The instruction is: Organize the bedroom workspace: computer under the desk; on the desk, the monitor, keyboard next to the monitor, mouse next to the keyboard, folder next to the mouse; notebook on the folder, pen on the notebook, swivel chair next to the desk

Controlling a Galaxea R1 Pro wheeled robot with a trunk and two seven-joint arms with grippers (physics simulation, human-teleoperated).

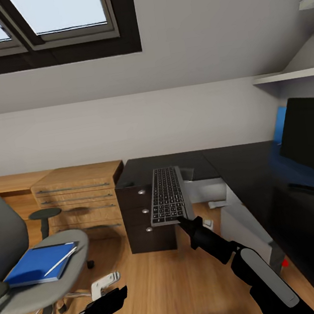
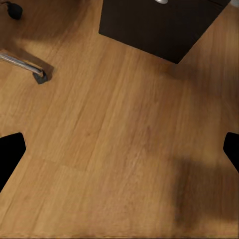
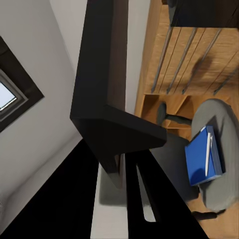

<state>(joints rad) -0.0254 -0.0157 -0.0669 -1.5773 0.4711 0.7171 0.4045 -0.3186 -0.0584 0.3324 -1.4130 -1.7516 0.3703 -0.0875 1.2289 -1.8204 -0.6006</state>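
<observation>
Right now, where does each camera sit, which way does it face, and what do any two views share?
Head view: high, facing the desk; right gripper holds the keyboard; left gripper low.
Left wrist view: points down at floor and drawer unit; fingertips apart.
Right wrist view: looks along the keyboard.
Shared by head and right wrist views: folder and pen on the swivel chair.

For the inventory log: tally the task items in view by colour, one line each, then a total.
Black: 3, the keyboard, the monitor, the desk
Blue: 1, the folder
White: 1, the pen
Grey: 1, the swivel chair
Total: 6
</observation>
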